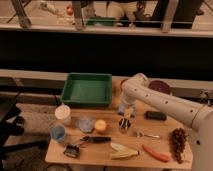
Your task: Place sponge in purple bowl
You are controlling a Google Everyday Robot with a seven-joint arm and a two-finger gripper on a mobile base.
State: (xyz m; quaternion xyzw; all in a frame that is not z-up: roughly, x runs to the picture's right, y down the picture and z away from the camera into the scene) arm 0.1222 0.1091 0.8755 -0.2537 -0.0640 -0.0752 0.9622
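Note:
A small light-blue sponge [121,108] lies on the wooden table, just right of the green tray. My gripper [126,113] points down from the white arm's wrist and is above the sponge, partly hiding it. The purple bowl [161,86] stands at the table's back right, behind the arm, partly hidden by it. The white arm [165,102] reaches in from the lower right.
A green tray [87,89] is at back left. A white cup [63,113], blue cup [58,132], clear bowl [85,124], orange [101,125], dark can [124,125], black block [155,115], grapes [176,142], carrot [155,152] and banana [124,150] are spread over the table.

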